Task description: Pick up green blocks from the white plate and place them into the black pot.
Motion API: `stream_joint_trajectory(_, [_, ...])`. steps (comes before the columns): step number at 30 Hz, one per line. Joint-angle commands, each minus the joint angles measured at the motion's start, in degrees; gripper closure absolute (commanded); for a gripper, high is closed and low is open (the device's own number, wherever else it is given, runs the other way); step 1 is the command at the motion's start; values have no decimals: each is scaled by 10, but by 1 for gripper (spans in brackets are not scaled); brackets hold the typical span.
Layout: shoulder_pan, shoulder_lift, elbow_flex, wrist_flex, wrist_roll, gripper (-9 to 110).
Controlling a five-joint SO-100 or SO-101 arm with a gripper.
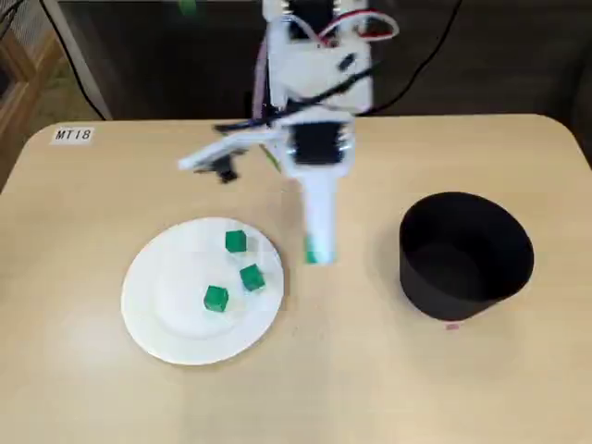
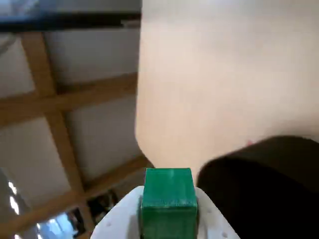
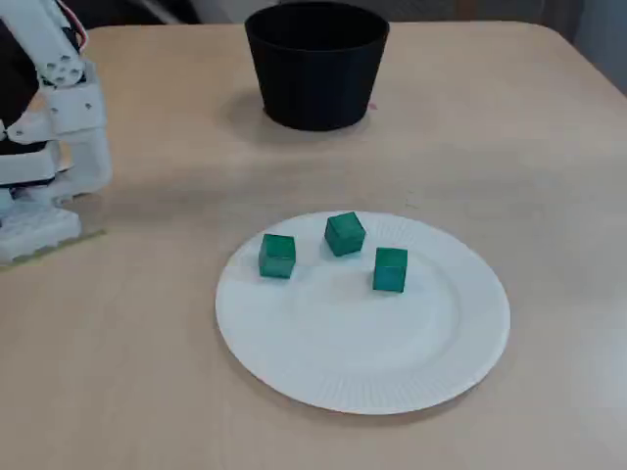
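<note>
Wrist view, bottom centre: gripper [image 2: 168, 221] clamps one green block [image 2: 168, 191], not yet in black pot [image 2: 269, 194]; three more blocks [image 1: 215, 298] lie on white plate [image 1: 153, 319], lower left of a fixed view.

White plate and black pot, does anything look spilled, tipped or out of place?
Nothing stands out. Three green blocks sit on the white plate, the black pot stands upright, and the hand holds a fourth block between them. A tiny pink speck lies by the pot's base.
</note>
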State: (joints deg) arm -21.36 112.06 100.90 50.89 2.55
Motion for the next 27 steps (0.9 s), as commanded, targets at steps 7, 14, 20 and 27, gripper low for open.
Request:
stream_joint_trajectory(7, [-135, -64, 73, -171, -32, 104])
stream_joint_trajectory(14, [-153, -91, 70, -148, -27, 104])
stream_joint_trajectory(20, [-160, -72, 73, -80, -57, 70])
stream_joint_trajectory(27, [-129, -5, 71, -23, -62, 81])
